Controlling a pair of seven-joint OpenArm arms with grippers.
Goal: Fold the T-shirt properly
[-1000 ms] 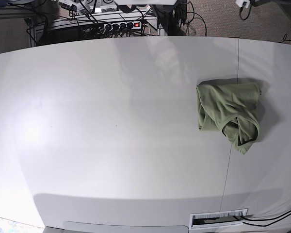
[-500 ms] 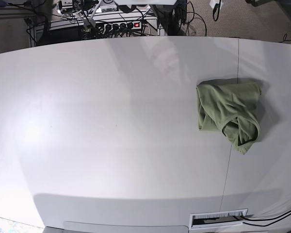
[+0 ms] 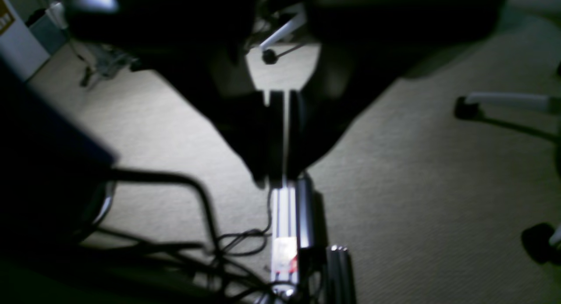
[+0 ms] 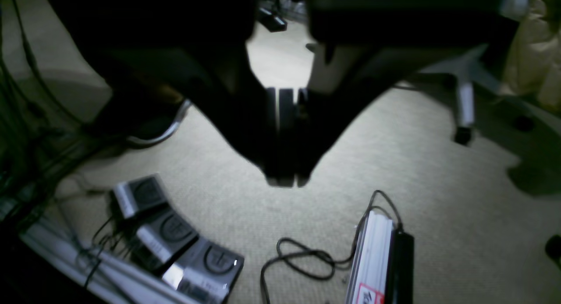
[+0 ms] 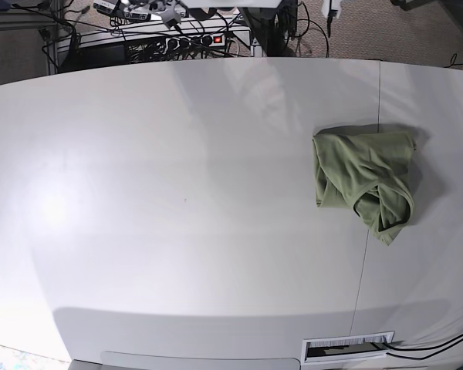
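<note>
The sage-green T-shirt (image 5: 363, 181) lies crumpled in a loose heap on the right part of the white table (image 5: 177, 193), its darker neckline trim toward the front. No gripper touches it. In the left wrist view my left gripper (image 3: 280, 179) is shut and empty, with only a thin slit between its dark fingers, and hangs over carpet floor. In the right wrist view my right gripper (image 4: 287, 181) is shut and empty, also over carpet. The T-shirt is out of both wrist views.
A seam (image 5: 368, 231) runs down the table under the shirt. A cable slot (image 5: 347, 347) sits at the front edge. Behind the table are a power strip (image 5: 193, 40) and cables. The floor holds power bricks (image 4: 175, 247), cables and chair bases (image 4: 464, 102).
The T-shirt has not moved. Small arm parts at the far top edge of the base view have shifted sideways.
</note>
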